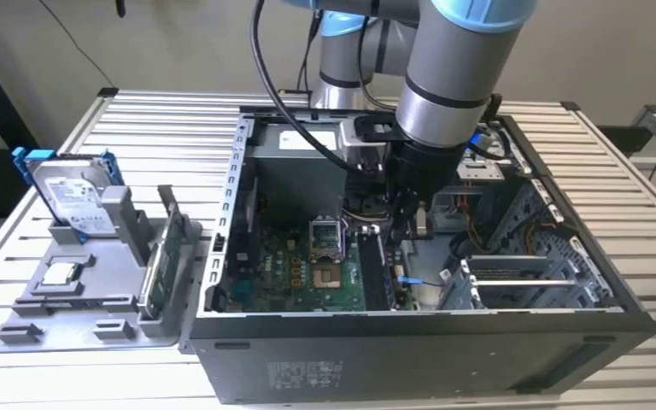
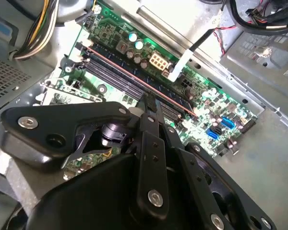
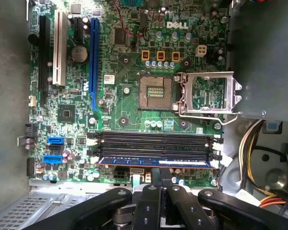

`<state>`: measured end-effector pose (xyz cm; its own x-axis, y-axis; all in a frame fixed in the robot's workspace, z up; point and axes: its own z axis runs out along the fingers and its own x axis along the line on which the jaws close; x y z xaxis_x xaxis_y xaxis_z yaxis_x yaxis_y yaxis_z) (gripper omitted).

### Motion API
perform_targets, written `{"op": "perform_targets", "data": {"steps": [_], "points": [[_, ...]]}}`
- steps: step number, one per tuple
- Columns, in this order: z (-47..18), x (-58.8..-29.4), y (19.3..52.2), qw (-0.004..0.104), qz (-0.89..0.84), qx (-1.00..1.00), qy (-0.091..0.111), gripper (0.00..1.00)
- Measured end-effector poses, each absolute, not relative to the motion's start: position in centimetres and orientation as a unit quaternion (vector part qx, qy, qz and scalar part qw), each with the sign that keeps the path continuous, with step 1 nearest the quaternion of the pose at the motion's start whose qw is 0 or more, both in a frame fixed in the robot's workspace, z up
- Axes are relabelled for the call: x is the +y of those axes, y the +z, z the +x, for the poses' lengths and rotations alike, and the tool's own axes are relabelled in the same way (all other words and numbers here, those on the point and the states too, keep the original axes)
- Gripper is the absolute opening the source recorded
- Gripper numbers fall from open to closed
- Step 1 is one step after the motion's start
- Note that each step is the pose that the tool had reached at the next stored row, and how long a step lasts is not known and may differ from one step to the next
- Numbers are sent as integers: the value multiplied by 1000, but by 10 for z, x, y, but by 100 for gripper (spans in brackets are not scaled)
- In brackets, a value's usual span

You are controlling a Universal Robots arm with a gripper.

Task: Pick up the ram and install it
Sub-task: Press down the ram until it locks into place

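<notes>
Tabletop [image 1: 647, 205]: slatted metal, carrying all items below. Landmark: open computer case [image 1: 419, 342].

Grey parts tray [image 1: 89, 295]: on the tabletop, just beside the case on the exterior view's left. Holds a silver hard drive [image 1: 72, 195] with blue brackets, standing upright at the tray's far end, and a green circuit card [image 1: 168, 256] standing on edge along the side nearest the case.

Motherboard [image 1: 294, 273]: green, lying flat on the floor of the case. In the first wrist view it shows an open processor socket [image 3: 156, 91] and a bank of dark memory slots [image 3: 153, 141].

Ram [image 3: 153, 162]: long dark module lying in the memory slot nearest the hand, inside the case; in the second wrist view it runs as a thin strip with a reddish edge [image 2: 134, 79].

Arm [image 1: 453, 77]: grey with blue joint caps, reaching down into the middle of the case.

Hand [image 3: 159, 175]: directly over the ram, fingers drawn close on either side of it; cannot tell whether they actually clamp it
</notes>
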<state>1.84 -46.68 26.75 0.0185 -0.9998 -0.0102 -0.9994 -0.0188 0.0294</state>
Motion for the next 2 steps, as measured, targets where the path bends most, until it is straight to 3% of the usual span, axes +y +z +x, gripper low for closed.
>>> {"op": "perform_targets", "data": {"steps": [2], "points": [[18, -467, 267, 7, 714, -700, -14, 11]]}}
